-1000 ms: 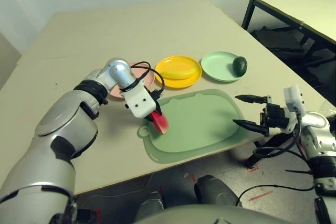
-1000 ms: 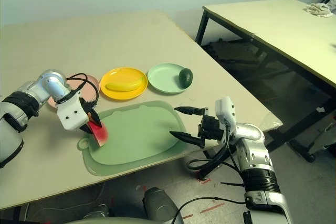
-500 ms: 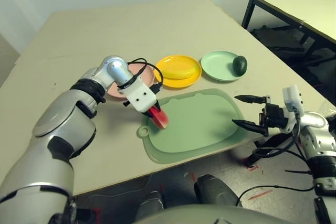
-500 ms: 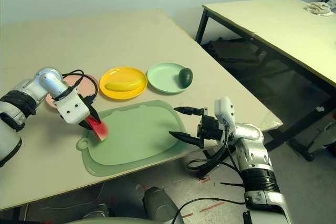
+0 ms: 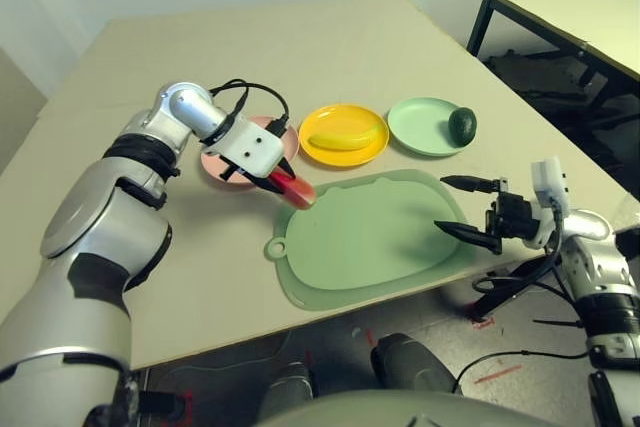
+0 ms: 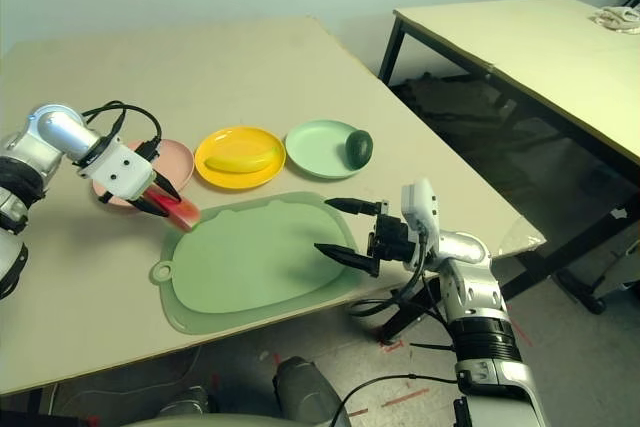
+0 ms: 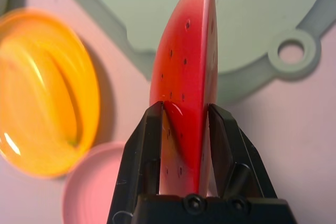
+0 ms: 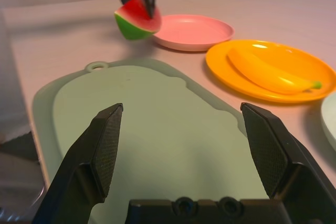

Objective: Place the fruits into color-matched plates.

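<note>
Now the left gripper, closed on the watermelon, has carried it higher, nearer the pink plate, apparently its destination; the right gripper gapes wide, empty.

The room is evenly and moderately lit, with the pale wall behind the table softly bright and the floor under its near edge much dimmer. Deep shade also lies beneath the second table, far on the right. Small glints sit on the yellow plate and the banana, and a highlight shows on the watermelon. A soft shadow falls beside the yellow plate, and a faint one darkens the right part of the cutting board. In the left wrist view, the plates and banana look soft. Where the light comes from, I cannot tell.
</note>
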